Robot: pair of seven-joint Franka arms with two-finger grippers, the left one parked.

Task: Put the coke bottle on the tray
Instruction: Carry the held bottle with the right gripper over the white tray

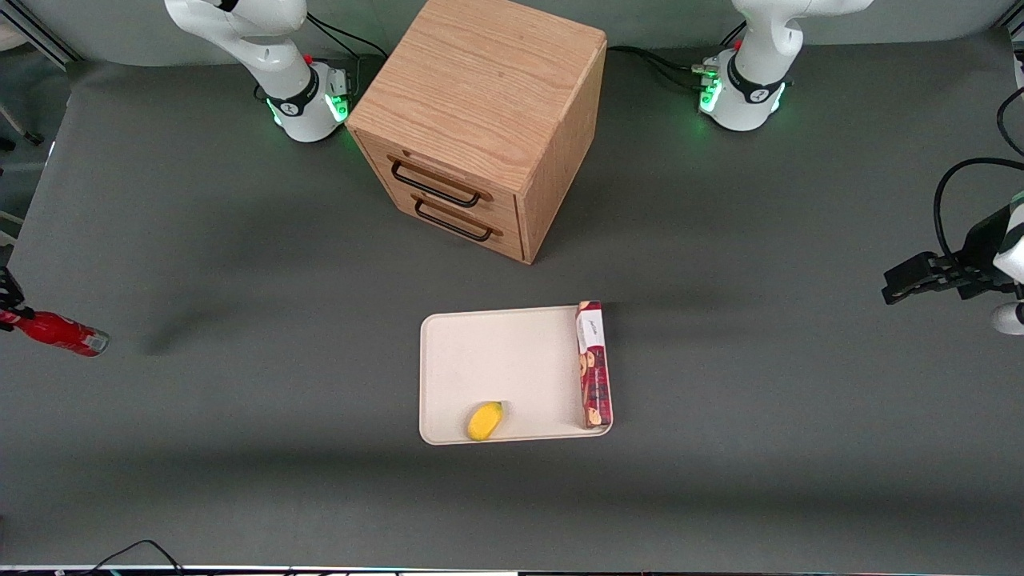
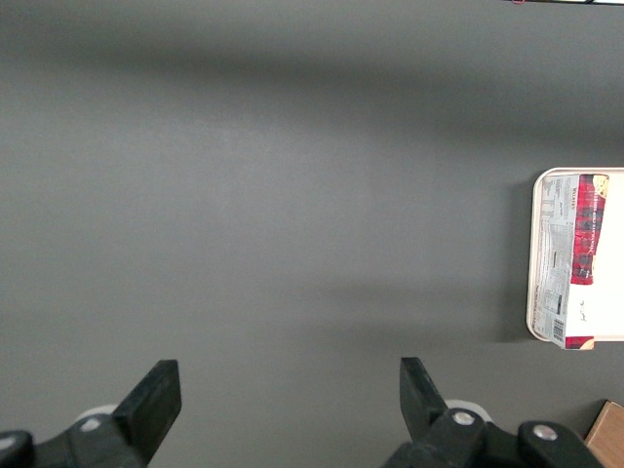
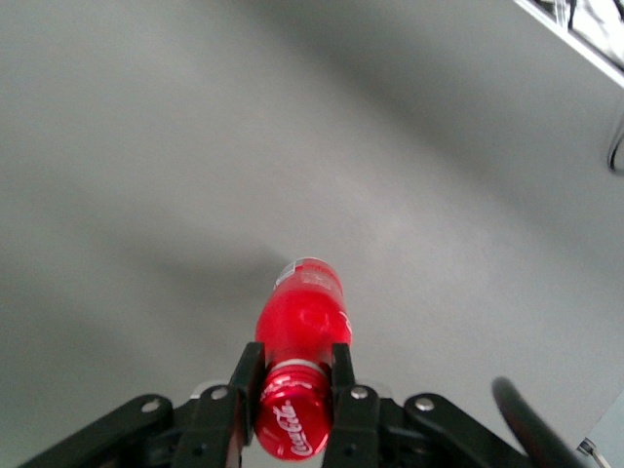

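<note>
My right gripper (image 1: pixel 10 310) is at the working arm's end of the table, at the edge of the front view. It is shut on the coke bottle (image 1: pixel 62 334), a slim red bottle with a silvery base, and holds it tilted above the table. In the right wrist view the two fingers (image 3: pixel 246 375) clamp the bottle's red cap, and the bottle (image 3: pixel 303 317) points away from the gripper (image 3: pixel 292 375). The cream-white tray (image 1: pixel 496 360) lies flat mid-table, well away from the bottle toward the parked arm.
On the tray lie a long red biscuit box (image 1: pixel 594 364) along one edge and a small yellow fruit (image 1: pixel 485 421) near the front rim. A wooden two-drawer cabinet (image 1: pixel 480 120) stands farther from the camera than the tray.
</note>
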